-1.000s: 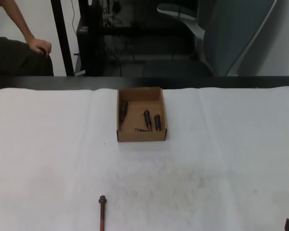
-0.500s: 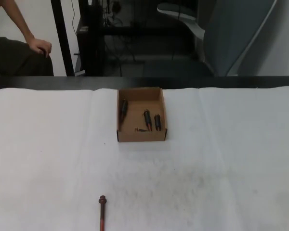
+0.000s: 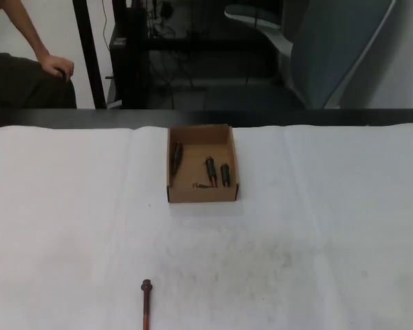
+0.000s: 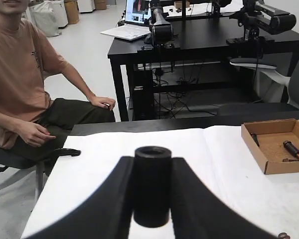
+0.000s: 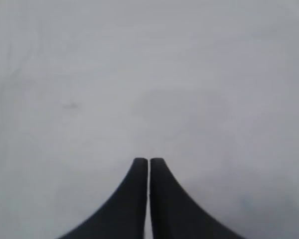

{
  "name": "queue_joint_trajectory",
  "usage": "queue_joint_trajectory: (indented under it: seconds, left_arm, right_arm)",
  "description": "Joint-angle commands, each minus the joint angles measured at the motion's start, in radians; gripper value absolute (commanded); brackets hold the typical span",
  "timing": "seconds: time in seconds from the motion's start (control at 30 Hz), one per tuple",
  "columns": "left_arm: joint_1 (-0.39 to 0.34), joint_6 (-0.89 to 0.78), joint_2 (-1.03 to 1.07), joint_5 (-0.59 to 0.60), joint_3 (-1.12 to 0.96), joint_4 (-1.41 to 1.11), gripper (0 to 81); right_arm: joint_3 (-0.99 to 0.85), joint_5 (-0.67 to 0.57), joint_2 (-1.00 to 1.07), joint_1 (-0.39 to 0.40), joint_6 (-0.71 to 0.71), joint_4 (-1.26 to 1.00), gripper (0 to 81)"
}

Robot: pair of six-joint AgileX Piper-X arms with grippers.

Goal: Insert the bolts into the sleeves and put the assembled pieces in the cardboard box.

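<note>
A black sleeve (image 4: 151, 185) stands upright between the fingers of my left gripper (image 4: 151, 199), which is shut on it. My right gripper (image 5: 149, 167) is shut with nothing in it, held over bare white cloth. A copper-coloured bolt (image 3: 146, 302) lies on the cloth near the bench's front edge, left of centre; its head also peeks in as the bolt (image 4: 283, 236) in the left wrist view. The cardboard box (image 3: 201, 194) sits at the back centre with several assembled pieces (image 3: 224, 173) inside, and shows as the box (image 4: 269, 164) in the left wrist view.
White cloth (image 3: 316, 234) covers the bench except a bare black strip along its far edge. Behind its far edge stand a black desk (image 4: 199, 45) and a chair (image 3: 316, 48). A seated person (image 4: 25, 84) is off the far left corner, touching nothing on the bench.
A dark gripper tip at the high view's lower right corner has slid out of the picture. The bolt and the box have not moved.
</note>
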Motion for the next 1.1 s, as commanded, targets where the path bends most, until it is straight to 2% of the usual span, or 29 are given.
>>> queue_joint_trajectory:
  seconds: [0.0,0.47,0.63,0.87,1.07]
  left_arm:
    - [0.002,-0.004,0.011,-0.008,-0.004,-0.011,1.8]
    - [0.002,-0.026,0.011,0.017,-0.004,-0.011,1.8]
    - [0.002,-0.026,0.011,0.017,-0.004,-0.011,1.8]
    - [0.002,-0.051,0.011,0.015,-0.004,-0.011,1.8]
    - [0.002,-0.069,0.011,0.015,-0.004,-0.011,1.8]
  right_arm:
    - [-0.01,0.026,-0.004,-0.005,0.014,0.005,1.8]
    - [-0.01,0.018,-0.004,-0.005,0.012,0.005,1.8]
    - [-0.01,-0.058,-0.004,-0.005,-0.043,-0.006,1.8]
    - [-0.01,-0.253,-0.004,-0.005,-0.092,-0.023,1.8]
    - [-0.01,-0.247,-0.004,-0.005,-0.092,-0.023,1.8]
